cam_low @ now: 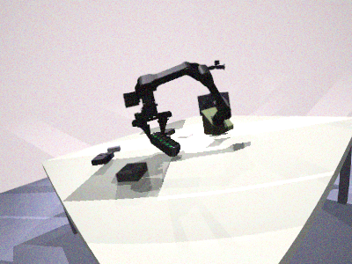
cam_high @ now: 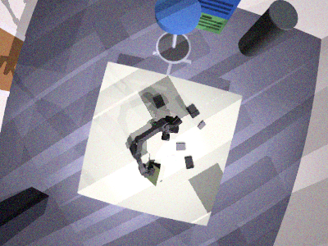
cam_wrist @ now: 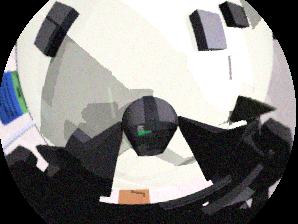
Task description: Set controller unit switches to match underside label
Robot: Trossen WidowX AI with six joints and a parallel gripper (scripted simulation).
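The dark grey controller unit is between the fingers of my gripper, which is shut on it. The unit is tilted, with one end lower than the other, and looks raised off the bench. In the exterior view a row of green switch ends shows along its upper face. In the wrist view it is seen nearly end-on, with one small green patch. Individual switch settings cannot be read, and the label on the underside is not visible. In the top view the arm hides most of the unit.
A dark module lies near the gripper. Other dark modules and grey parts lie around on the white bench. An olive green block stands by the arm's base.
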